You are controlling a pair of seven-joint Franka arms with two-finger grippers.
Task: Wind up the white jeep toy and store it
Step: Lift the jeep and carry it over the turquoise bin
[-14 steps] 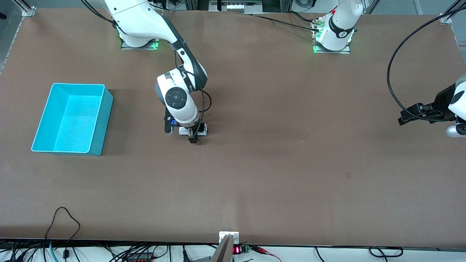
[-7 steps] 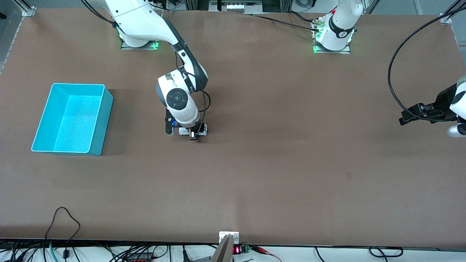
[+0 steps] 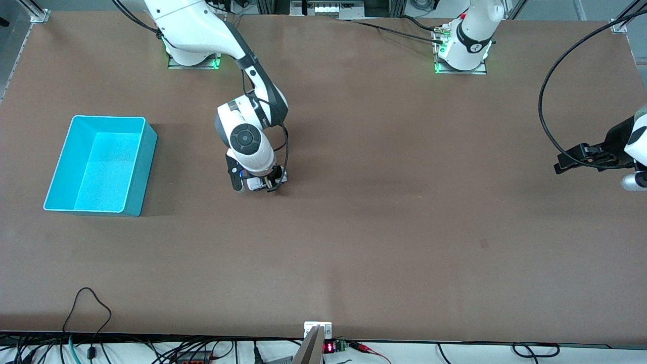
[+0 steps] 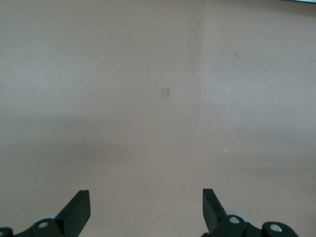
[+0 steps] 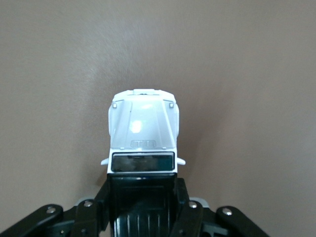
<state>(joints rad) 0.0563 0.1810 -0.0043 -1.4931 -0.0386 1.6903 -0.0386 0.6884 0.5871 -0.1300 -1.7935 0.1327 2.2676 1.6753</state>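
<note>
The right gripper [image 5: 143,207] has its fingers [image 5: 185,210] closed on the white jeep toy [image 5: 142,131], one pad against each side of the black ribbed roof, so the cab sits between them and the bonnet sticks out past the fingertips. The right wrist view alone shows this grip clearly: the toy fills the gap between the fingers, its white bonnet pointing away from the camera, a dark windscreen just ahead of the fingertips, small white mirrors jutting out at either side, and a bright glare spot on the bonnet. Brown worktop [image 5: 247,74] lies all around the toy there.

In the front view the same right gripper [image 3: 269,185] is low at the worktop [image 3: 404,227], mostly covered by the arm's white wrist, and the white jeep toy [image 3: 281,177] shows only as small pale parts on both sides of the fingers. That view also shows the teal bin [image 3: 139,167], well apart from the fingers toward the right arm's end of the worktop.

The left gripper [image 4: 146,210] waits with its fingers [image 4: 79,210] spread wide and nothing between them; the left wrist view shows only bare worktop below, with a faint grey square mark [image 4: 165,93]. In the front view the left gripper [image 3: 561,164] hangs high over the worktop at the left arm's end.
</note>
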